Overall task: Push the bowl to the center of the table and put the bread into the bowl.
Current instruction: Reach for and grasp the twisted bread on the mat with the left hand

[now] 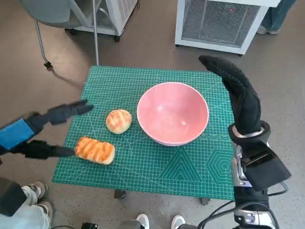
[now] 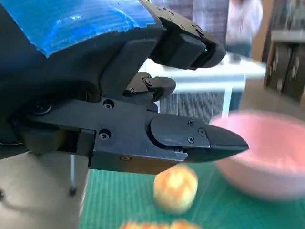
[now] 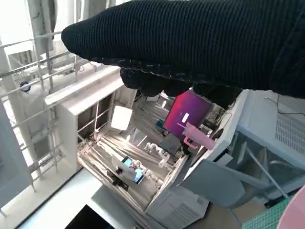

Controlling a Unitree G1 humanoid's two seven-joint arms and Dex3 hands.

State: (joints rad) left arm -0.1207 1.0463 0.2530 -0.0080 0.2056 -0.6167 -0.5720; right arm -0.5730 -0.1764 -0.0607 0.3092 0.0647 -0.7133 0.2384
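Note:
A pink bowl (image 1: 173,112) stands empty on the green cutting mat (image 1: 157,167), a little right of the middle; its blurred side (image 2: 267,157) shows in the left wrist view. A round bun (image 1: 118,121) lies just left of it, also visible as the bun (image 2: 175,186). A longer striped loaf (image 1: 95,150) lies near the mat's front left. My left hand (image 1: 43,131) hovers at the mat's left edge, fingers apart, holding nothing, with one fingertip close to the loaf. My right hand (image 1: 238,93) is raised over the mat's right edge beside the bowl, fingers extended, empty.
A white cabinet with a grille (image 1: 219,21) stands beyond the table. A chair base (image 1: 71,19) is at the back left. A person's shoes (image 1: 38,198) show at the front left and more feet (image 1: 159,222) at the front edge.

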